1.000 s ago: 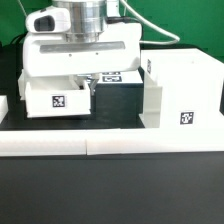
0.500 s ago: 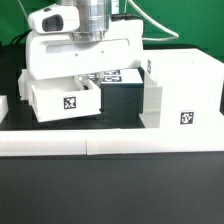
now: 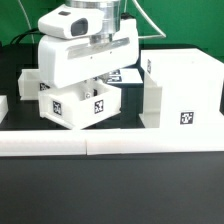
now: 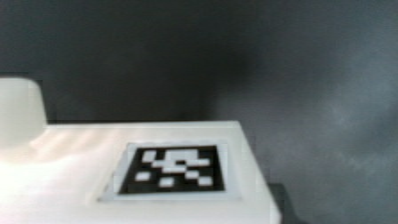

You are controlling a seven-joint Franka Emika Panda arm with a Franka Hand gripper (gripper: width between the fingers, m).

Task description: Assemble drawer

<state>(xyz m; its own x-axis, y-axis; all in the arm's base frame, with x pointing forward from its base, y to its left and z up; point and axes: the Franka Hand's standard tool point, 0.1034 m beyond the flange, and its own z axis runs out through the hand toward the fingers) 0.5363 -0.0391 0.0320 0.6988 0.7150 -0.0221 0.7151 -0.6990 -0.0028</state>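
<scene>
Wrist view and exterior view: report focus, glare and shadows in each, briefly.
Wrist view: soft focus throughout, the tag fuzzy at its edges, the white surface around it glaring toward one side. Exterior view: sharper, the turned tray showing legible tags, the housing evenly bright, no hard shadows visible.

The arm (image 3: 98,8) comes down from above. Its white hand (image 3: 93,84) is level, turned at an angle to the exterior view. The fingers are mostly hidden and pinch a turned tray (image 3: 75,106).
</scene>
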